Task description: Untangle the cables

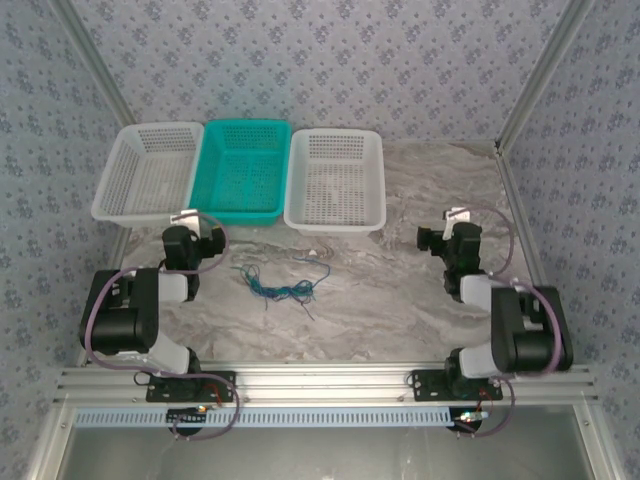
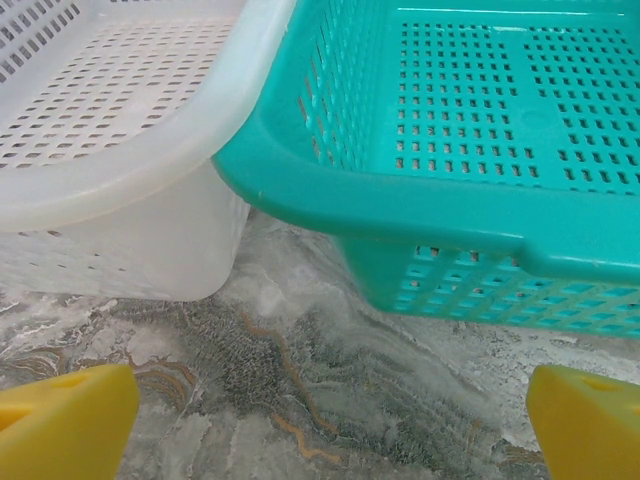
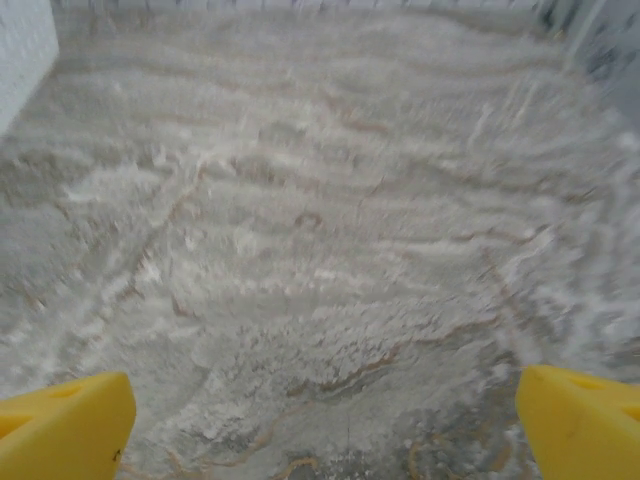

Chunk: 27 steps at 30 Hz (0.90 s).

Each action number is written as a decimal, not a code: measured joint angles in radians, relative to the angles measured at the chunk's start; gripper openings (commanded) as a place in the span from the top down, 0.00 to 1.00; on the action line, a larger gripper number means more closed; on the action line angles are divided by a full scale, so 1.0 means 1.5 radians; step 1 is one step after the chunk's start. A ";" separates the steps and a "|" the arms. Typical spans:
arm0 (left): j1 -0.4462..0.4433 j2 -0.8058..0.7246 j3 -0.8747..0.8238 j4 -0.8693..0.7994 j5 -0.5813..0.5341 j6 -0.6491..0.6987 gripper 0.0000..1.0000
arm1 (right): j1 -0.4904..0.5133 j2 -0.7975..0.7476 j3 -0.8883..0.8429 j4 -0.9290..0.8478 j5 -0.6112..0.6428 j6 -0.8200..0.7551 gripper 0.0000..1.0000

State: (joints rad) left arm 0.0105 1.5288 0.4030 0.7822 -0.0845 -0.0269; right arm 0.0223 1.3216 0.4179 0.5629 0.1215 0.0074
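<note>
The cables (image 1: pixel 280 287) lie in a small tangle of thin blue, green and dark wires on the marble table, in front of the teal basket. My left gripper (image 1: pixel 196 240) hovers to their left, close to the baskets' front edges, open with nothing between its yellow fingertips (image 2: pixel 60 420). My right gripper (image 1: pixel 440 240) stands far to the right of the tangle, over bare marble, also open and holding nothing, its yellow fingertips (image 3: pixel 585 425) wide apart.
Three baskets line the back of the table: white (image 1: pixel 150 170), teal (image 1: pixel 243 168) and white (image 1: pixel 336 178). From the left wrist, the white basket's corner (image 2: pixel 120 170) and the teal basket's rim (image 2: pixel 420 215) loom close. Metal frame posts and patterned walls bound the table.
</note>
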 measured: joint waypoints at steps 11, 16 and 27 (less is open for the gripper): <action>-0.100 -0.327 0.060 -0.327 -0.149 -0.133 0.01 | 0.069 -0.311 0.232 -0.455 -0.021 0.278 0.02; -0.164 -0.411 0.154 -0.543 -0.133 -0.305 0.16 | 0.281 -0.230 0.296 -0.549 -0.066 0.320 0.01; -0.320 -0.215 0.225 -0.784 -0.029 -0.574 0.36 | 0.583 0.090 0.449 -0.626 -0.053 0.304 0.00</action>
State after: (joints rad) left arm -0.4690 1.2060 0.7406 -0.3943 -0.1284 -0.8883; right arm 0.8967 1.4567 1.0912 -0.3759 0.0422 0.4633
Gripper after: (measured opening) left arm 0.653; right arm 0.998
